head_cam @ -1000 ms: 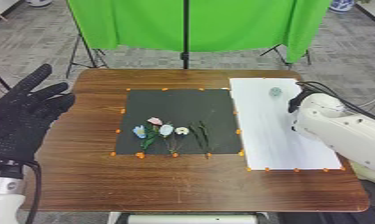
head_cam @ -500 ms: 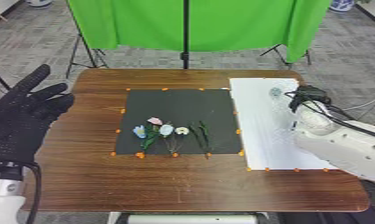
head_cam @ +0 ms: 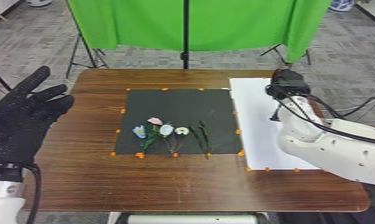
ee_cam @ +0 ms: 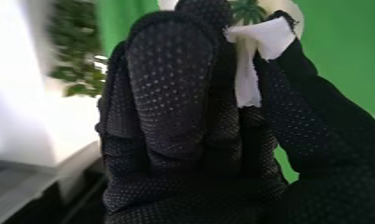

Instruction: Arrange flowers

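Work on the arrangement looks to be in its early part, judging by how much lies loose. On the black mat [head_cam: 166, 106], left of centre in the head view, four blooms lie side by side in the mat's lower half: one blue [head_cam: 139, 132], one pink [head_cam: 155, 121], one very pale blue [head_cam: 167, 130] and one white [head_cam: 182, 130]. Just right of them lie two dark green sprigs [head_cam: 204, 135]. All six of these pieces have yet to be arranged.

The right hand [head_cam: 290, 82] is at the upper right of the head view, above the far part of the white sheet [head_cam: 254, 117]. Its grip is narrow, thumb against fingers, and between them is what looks like a pale flower [ee_cam: 263, 37], with green at its base; the glove covers too much of it to be certain. That one piece in the grip is probably the one being placed, so I judge this step unfinished, with the four blooms and two sprigs to follow.

At the left edge of the head view, the left hand [head_cam: 28, 117] is spread wide and holds nothing, beside the brown table [head_cam: 86, 185]. In all, the count is one mat, one sheet, four loose blooms, two sprigs and one held piece
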Tool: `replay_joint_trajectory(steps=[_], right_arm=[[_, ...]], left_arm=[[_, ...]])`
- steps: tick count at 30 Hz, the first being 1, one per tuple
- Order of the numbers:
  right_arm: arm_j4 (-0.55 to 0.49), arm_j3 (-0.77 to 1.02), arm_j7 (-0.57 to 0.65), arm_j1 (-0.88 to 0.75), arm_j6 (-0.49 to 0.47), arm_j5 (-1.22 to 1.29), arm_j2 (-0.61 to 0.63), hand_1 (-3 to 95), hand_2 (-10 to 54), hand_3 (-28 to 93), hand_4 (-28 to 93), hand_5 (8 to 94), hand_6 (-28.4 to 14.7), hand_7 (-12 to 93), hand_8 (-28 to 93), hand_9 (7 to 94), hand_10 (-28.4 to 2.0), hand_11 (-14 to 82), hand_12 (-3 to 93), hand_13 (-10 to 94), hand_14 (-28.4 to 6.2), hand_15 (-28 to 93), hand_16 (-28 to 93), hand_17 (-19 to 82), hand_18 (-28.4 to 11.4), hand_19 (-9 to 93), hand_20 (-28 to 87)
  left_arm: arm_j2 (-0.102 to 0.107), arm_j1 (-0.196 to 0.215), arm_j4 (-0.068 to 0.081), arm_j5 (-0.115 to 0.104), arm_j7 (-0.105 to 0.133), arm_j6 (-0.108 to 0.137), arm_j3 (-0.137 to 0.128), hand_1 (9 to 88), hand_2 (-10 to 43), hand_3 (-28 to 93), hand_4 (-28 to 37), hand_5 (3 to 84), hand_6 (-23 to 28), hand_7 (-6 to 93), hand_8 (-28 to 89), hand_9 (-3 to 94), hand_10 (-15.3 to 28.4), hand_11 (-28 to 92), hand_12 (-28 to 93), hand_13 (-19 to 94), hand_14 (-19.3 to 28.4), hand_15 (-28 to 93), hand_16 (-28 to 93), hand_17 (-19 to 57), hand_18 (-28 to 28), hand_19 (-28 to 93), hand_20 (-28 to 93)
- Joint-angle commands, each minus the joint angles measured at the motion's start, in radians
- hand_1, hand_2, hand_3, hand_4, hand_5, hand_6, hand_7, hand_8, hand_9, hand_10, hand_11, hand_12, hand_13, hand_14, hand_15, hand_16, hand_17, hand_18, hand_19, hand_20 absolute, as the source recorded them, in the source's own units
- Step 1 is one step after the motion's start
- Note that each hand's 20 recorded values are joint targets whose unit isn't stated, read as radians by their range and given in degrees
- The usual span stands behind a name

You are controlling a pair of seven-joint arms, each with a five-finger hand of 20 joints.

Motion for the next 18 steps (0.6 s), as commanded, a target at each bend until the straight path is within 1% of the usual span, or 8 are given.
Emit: replay_joint_trajectory(steps=[1, 3, 5, 6, 9, 11, 14, 18], right_arm=[[-0.059, 0.031, -0.078, 0.046, -0.004, -0.007, -0.173, 54.3, -9.5, 72, -28, 84.3, 2.0, 21, 3, 93.7, -5.9, 14.6, 32.0, 87, -1.7, 53, 22, 45, -15.5, 93, -2], [-0.063, -0.016, -0.085, 0.077, -0.001, 0.009, -0.207, 54.2, -9.5, 72, -28, 84.2, 2.0, 21, 3, 93.7, -5.9, 14.7, 31.9, 87, -1.7, 53, 22, 44, -15.5, 93, -2], [-0.059, -0.048, -0.091, 0.092, -0.002, 0.001, -0.244, 54.3, -9.5, 72, -28, 84.2, 2.0, 21, 3, 93.7, -5.9, 14.8, 31.8, 87, -1.7, 53, 22, 44, -15.5, 93, -2], [-0.059, -0.059, -0.091, 0.098, -0.003, 0.008, -0.26, 54.3, -9.5, 72, -28, 84.2, 2.1, 21, 3, 93.7, -5.9, 14.9, 31.8, 87, -1.7, 53, 22, 44, -15.5, 93, -2], [-0.052, -0.084, -0.094, 0.102, -0.012, 0.012, -0.308, 54.1, -9.5, 72, -28, 84.2, 2.1, 21, 3, 93.7, -5.8, 15.1, 31.8, 87, -1.7, 54, 22, 44, -15.6, 93, -1], [-0.047, -0.092, -0.093, 0.097, -0.016, 0.024, -0.336, 54.1, -9.5, 72, -28, 84.2, 2.3, 21, 3, 93.7, -5.8, 15.1, 31.8, 87, -1.7, 54, 22, 44, -15.6, 93, -1], [-0.033, -0.108, -0.093, 0.09, -0.028, 0.031, -0.375, 54.0, -9.5, 72, -28, 84.2, 2.4, 21, 3, 93.7, -5.9, 15.2, 31.7, 87, -1.6, 54, 22, 44, -15.6, 93, -1], [-0.018, -0.117, -0.076, 0.07, -0.04, 0.05, -0.41, 53.7, -9.5, 72, -28, 84.0, 2.6, 21, 3, 93.7, -5.9, 15.4, 31.6, 87, -1.6, 54, 22, 44, -15.5, 93, 0]], left_arm=[[-0.007, 0.02, -0.007, -0.003, -0.004, 0.01, -0.01, 23.6, 6.3, 79, -22.0, 33.0, 8.0, 16.7, -10, 34.1, 21.4, 32, 13, 27, 28.4, 62, -12, -5.2, 26.3, 62, 27], [-0.006, 0.014, -0.007, -0.002, -0.008, 0.01, -0.01, 23.7, 6.3, 78, -22.0, 33.0, 8.0, 16.7, -10, 34.1, 21.4, 32, 13, 27, 28.4, 62, -12, -5.2, 26.3, 62, 27], [-0.007, 0.022, -0.011, -0.001, -0.008, 0.009, -0.019, 23.6, 6.3, 78, -21.9, 33.0, 8.0, 16.7, -10, 34.1, 21.3, 32, 13, 27, 28.4, 62, -12, -5.2, 26.3, 62, 27], [-0.006, 0.018, -0.01, -0.001, -0.009, 0.01, -0.019, 23.6, 6.4, 78, -21.9, 33.0, 8.0, 16.7, -10, 34.1, 21.3, 32, 13, 27, 28.4, 62, -12, -5.2, 26.3, 62, 27], [-0.004, 0.025, -0.012, -0.002, -0.001, 0.012, -0.022, 23.5, 6.3, 79, -21.8, 33.0, 8.0, 16.7, -10, 34.1, 21.2, 32, 13, 27, 28.4, 62, -12, -5.2, 26.3, 62, 27], [0.003, 0.028, -0.011, -0.007, 0.008, 0.011, -0.024, 23.6, 6.3, 78, -21.8, 33.1, 8.0, 16.7, -10, 34.1, 21.3, 32, 13, 27, 28.4, 62, -11, -5.2, 26.3, 62, 27], [0.007, 0.024, -0.009, -0.008, 0.012, 0.01, -0.024, 23.6, 6.4, 78, -21.9, 33.1, 8.1, 16.6, -10, 34.1, 21.3, 32, 13, 27, 28.4, 62, -12, -5.2, 26.3, 62, 27], [0.017, 0.004, 0.0, -0.007, 0.003, -0.002, -0.02, 23.5, 6.4, 78, -21.9, 33.1, 8.1, 16.6, -10, 34.1, 21.3, 32, 13, 27, 28.4, 62, -11, -5.2, 26.3, 62, 27]])
